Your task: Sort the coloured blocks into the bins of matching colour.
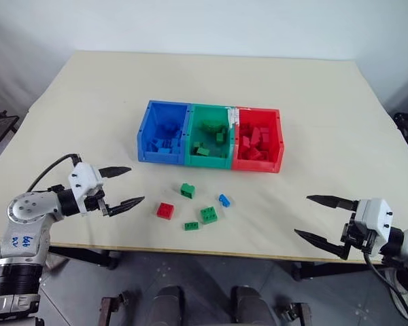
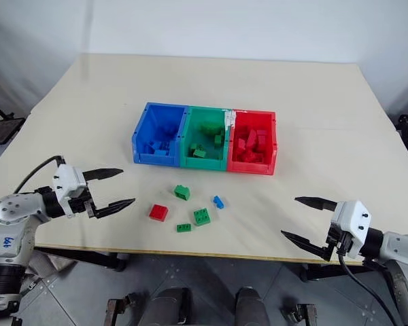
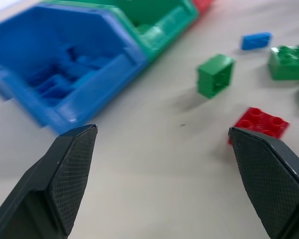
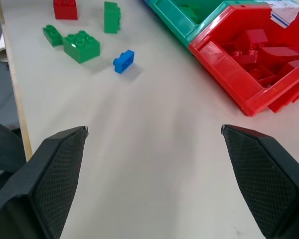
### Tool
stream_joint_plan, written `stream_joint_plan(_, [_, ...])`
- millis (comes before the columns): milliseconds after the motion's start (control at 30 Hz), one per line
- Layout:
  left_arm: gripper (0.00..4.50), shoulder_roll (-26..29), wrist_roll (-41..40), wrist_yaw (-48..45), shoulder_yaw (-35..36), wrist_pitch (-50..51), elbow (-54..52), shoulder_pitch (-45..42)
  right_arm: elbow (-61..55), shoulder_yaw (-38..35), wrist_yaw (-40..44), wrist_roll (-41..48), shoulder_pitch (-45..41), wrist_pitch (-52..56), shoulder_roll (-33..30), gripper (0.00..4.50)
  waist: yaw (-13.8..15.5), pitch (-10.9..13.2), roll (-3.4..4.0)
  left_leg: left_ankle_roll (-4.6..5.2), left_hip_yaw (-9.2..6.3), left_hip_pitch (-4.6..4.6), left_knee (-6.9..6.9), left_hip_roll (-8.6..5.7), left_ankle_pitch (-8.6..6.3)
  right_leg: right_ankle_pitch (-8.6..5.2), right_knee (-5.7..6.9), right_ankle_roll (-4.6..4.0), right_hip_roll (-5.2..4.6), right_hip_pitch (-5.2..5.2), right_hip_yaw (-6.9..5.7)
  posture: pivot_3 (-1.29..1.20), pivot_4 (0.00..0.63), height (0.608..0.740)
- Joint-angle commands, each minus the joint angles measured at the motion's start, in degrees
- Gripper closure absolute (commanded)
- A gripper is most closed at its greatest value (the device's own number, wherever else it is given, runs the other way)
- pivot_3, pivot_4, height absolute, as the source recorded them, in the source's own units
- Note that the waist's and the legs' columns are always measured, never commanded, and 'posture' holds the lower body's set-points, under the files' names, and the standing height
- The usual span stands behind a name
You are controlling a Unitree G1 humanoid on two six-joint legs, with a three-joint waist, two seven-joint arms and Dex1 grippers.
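Observation:
Three joined bins stand mid-table: blue [image 1: 160, 157], green [image 1: 207, 161] and red [image 1: 257, 165], each holding blocks of its own colour. Several loose blocks lie in front of them: a red one [image 1: 166, 210], three green ones [image 1: 187, 190] [image 1: 209, 214] [image 1: 191, 225] and a small blue one [image 1: 224, 200]. My left gripper [image 1: 137, 185] hovers open just left of the red block, pointing toward it. My right gripper [image 1: 301, 214] is open near the table's front right edge, well right of the blue block [image 4: 123, 60]. Neither holds anything.
The beige table [image 1: 326, 102] has bare surface around the bins and on both sides. Its front edge [image 1: 211, 250] runs close in front of the loose blocks. A strip of white tape [image 1: 232, 115] sits on the rim between the green and red bins.

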Motion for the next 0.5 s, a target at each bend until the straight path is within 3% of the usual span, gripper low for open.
stream_joint_plan(33, [0.01, 0.5, 0.6, -0.6, 0.2, -1.2, 0.9, -0.4, -0.6, 0.7, -0.8, 0.1, -1.5, -0.6, 0.7, 0.0, -0.1, 0.0, 0.0, -0.02, 0.01, 0.0, 0.01, 0.05, -0.01, -0.02, 0.03, -0.03, 0.04, -0.03, 0.0, 0.0, 0.15, 0.74])
stream_joint_plan(300, [0.01, 0.5, -4.6, -6.4, -0.2, 3.8, -4.8, 3.3, -1.7, 0.7, 0.0, 1.2, -1.0, 0.7, 0.3, 0.0, 0.1, 0.0, 0.0, -0.14, 0.01, -0.03, 0.03, 0.28, -0.09, -0.04, 0.11, -0.09, 0.28, -0.03, 0.01, 0.0, 0.15, 0.74])
stream_joint_plan(500, [0.01, -3.2, -5.7, -6.4, -5.3, 5.8, -15.0, 1.4, 0.1, -1.6, 0.0, 1.4, -0.6, 2.7, -1.3, 0.0, 0.4, 0.0, 0.0, -0.14, -0.03, -0.02, 0.09, 0.27, -0.1, -0.05, 0.02, -0.11, 0.26, 0.03, 0.02, 0.0, 0.15, 0.74])
